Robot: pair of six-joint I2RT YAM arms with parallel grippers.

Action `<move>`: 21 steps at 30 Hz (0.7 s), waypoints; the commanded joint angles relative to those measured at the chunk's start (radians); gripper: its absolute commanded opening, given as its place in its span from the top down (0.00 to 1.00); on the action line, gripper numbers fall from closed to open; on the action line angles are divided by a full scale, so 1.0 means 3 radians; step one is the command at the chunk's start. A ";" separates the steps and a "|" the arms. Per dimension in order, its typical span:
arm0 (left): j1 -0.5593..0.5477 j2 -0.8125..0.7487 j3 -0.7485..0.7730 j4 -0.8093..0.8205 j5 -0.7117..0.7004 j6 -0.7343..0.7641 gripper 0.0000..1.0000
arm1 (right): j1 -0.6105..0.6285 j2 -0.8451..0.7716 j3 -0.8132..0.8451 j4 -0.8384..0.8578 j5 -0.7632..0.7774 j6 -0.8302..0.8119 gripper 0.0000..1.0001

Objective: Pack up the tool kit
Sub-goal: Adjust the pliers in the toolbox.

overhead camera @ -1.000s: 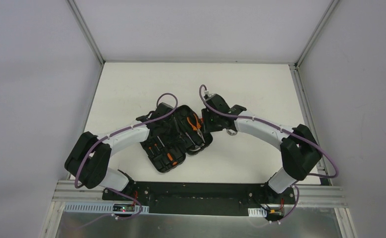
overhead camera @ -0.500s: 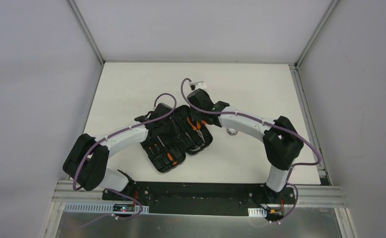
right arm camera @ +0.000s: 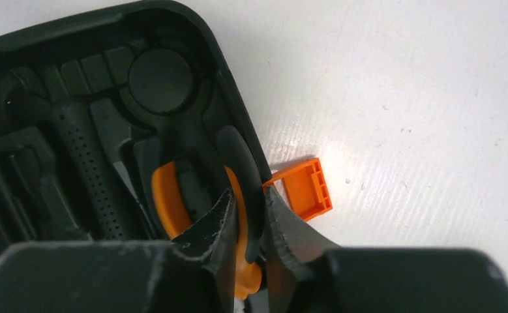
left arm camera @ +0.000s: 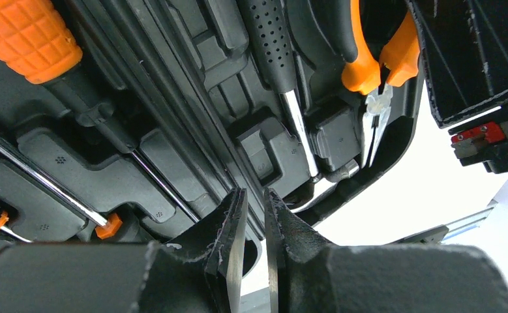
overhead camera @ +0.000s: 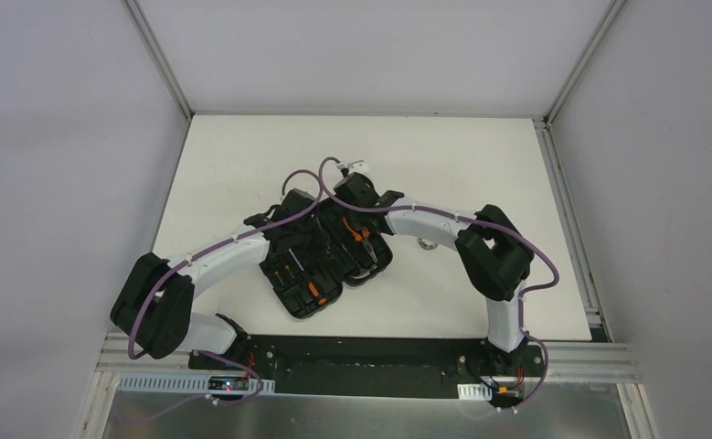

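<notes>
**While the tool case (overhead camera: 320, 274) lies open, my fingers are at its edges**

As it lies flat and open near the middle of the white table (overhead camera: 242, 155), the case sits a bit to the left and turned at a slant.

My right gripper (right arm camera: 248, 195) is at the far edge of the case. One finger is inside, against the orange handle of the pliers (right arm camera: 165, 195). The other finger is just beside the orange latch (right arm camera: 306, 189), which sticks out over the table. A handle of the pliers runs between the two fingers, and they pinch it. A black dotted handle (right arm camera: 88, 173) lies in its slot beside the pliers.

My left gripper (left arm camera: 251, 199) is by the hinge of the case, low over its rim. Its fingers are nearly pressed together, with only a thin slit between them. I cannot tell if they pinch the rim or just sit by it. A screwdriver (left arm camera: 26, 36) with a fat orange handle lies in its slot in the case.
</notes>
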State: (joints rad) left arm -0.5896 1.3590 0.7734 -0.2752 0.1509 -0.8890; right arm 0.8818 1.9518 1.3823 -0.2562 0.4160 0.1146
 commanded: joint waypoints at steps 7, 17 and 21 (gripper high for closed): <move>-0.0019 -0.0116 -0.0001 -0.0063 -0.0083 0.0084 0.82 | 0.0024 -0.0103 0.0061 0.0130 -0.0367 -0.0081 1.00; -0.0019 -0.0132 -0.0004 -0.0068 -0.0090 0.0107 0.82 | -0.0052 -0.0083 -0.0142 0.0395 -0.0908 -0.0352 1.00; -0.0019 -0.0117 0.0005 -0.0069 -0.0088 0.0114 0.82 | -0.0094 -0.0099 -0.0255 0.0504 -0.0918 -0.0526 1.00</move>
State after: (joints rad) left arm -0.5896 1.3518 0.7734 -0.2775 0.1471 -0.8738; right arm 0.8566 1.9476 1.3502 -0.1444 0.2264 0.0109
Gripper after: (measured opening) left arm 0.178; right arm 0.163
